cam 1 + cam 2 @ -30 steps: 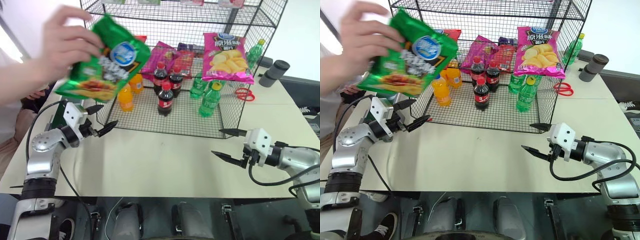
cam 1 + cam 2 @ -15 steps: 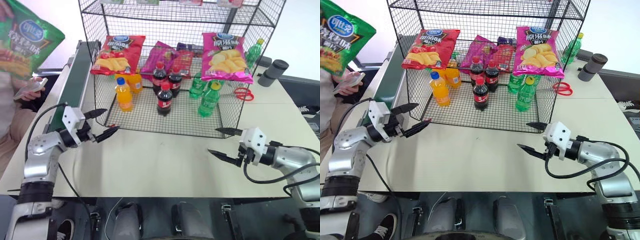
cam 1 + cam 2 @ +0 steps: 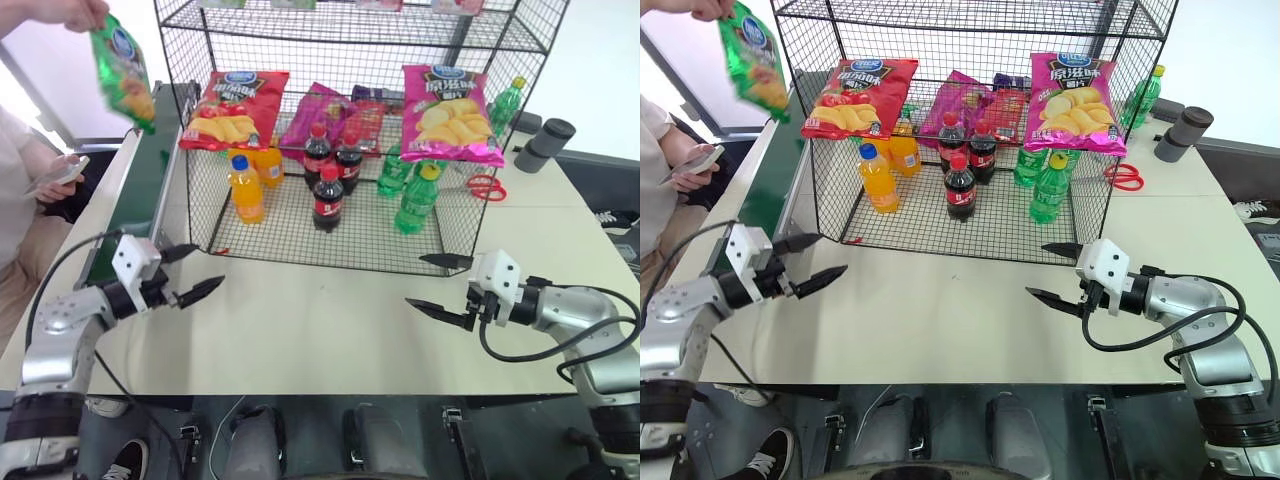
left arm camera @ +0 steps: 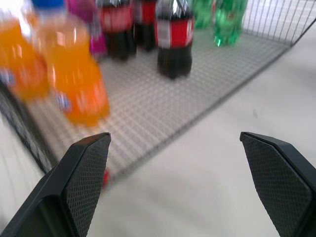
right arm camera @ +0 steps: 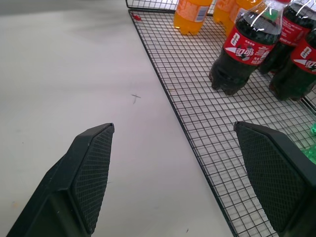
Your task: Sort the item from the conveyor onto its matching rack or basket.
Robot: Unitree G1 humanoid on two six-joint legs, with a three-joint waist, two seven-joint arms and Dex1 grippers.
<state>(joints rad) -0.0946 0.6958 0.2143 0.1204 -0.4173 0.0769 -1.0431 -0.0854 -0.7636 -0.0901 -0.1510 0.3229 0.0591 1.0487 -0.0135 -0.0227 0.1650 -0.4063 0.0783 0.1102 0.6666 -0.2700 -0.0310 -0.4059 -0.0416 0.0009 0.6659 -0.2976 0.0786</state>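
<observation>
A person's hand (image 3: 60, 10) holds the green bag (image 3: 125, 72) up in the air, over the far end of the belt (image 3: 140, 180), just beside the rack (image 3: 350, 40). Inside the rack hang a red bag (image 3: 230, 110) and a pink bag (image 3: 450, 115), with bottles (image 3: 328, 200) below. The left gripper (image 3: 190, 272) and the right gripper (image 3: 432, 283) both hang over the table (image 3: 320, 320), fingers wide apart, holding nothing.

free: table (image 3: 330, 330) front | blocked: rack (image 3: 440, 215), bottles (image 3: 328, 200)
</observation>
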